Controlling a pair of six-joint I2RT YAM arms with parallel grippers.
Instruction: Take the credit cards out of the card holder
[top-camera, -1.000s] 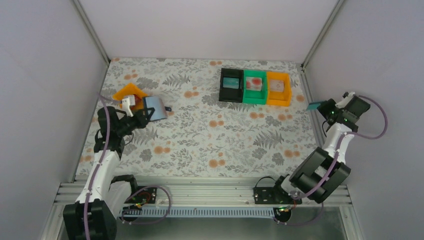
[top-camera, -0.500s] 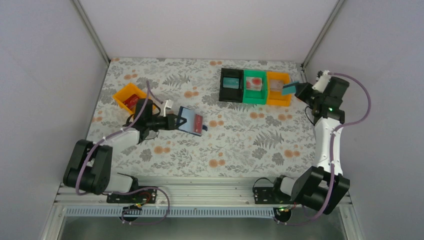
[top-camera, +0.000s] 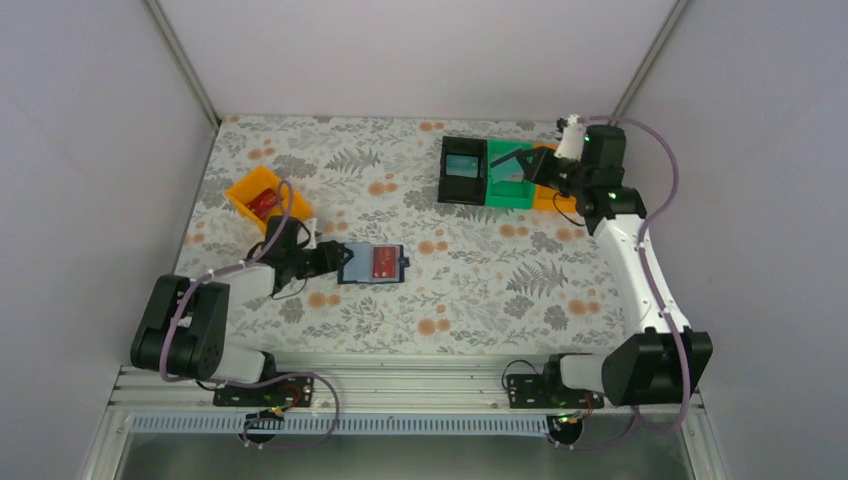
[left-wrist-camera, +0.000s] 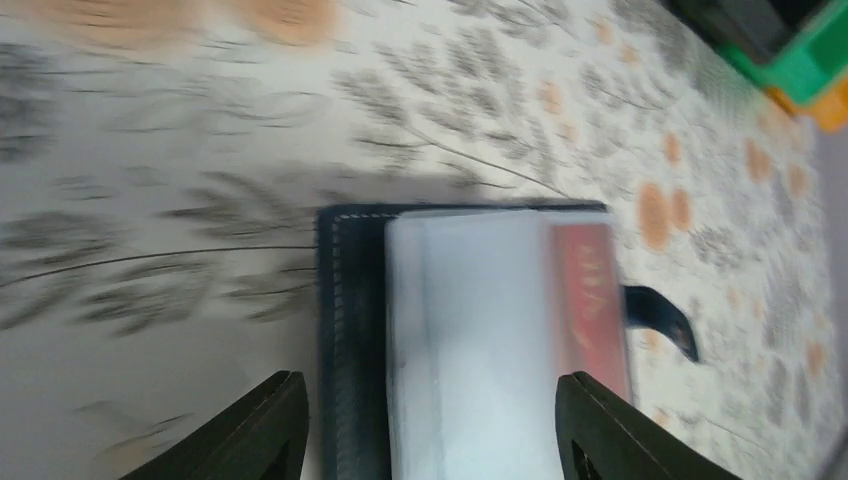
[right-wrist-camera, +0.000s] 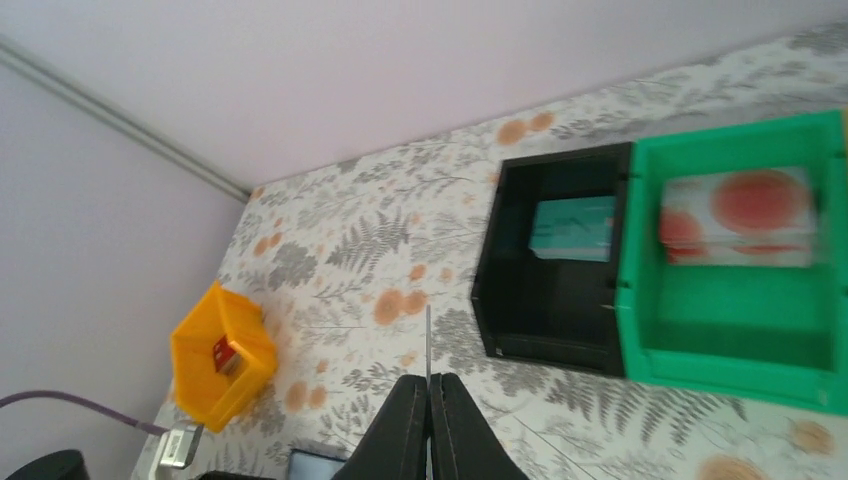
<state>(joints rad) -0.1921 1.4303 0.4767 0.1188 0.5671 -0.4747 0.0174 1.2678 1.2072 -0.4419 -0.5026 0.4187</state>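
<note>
Card holder (top-camera: 372, 265) lies open on the table (top-camera: 480, 290) now, no longer aloft. Your left gripper (top-camera: 338, 262) rests at its left edge, fingers spread, holding nothing. One red credit card (top-camera: 383, 263) remains inside. Beyond-left of it, an orange bin (top-camera: 243, 190) holds a red item (top-camera: 262, 203). Far beyond-right, your right gripper (top-camera: 535, 163), pinching a teal credit card (top-camera: 508, 158), has swung over the green bin (top-camera: 510, 203). The black bin (top-camera: 445, 190) alongside holds a second teal card (top-camera: 462, 165).

Left arm (top-camera: 240, 281) low, reaching forward; left gripper (left-wrist-camera: 430, 388) jaws wide apart. Right arm (top-camera: 640, 270) stretched far out; right gripper (right-wrist-camera: 428, 385) pinched closed, apparently on a card (right-wrist-camera: 427, 340) seen edge-on.
</note>
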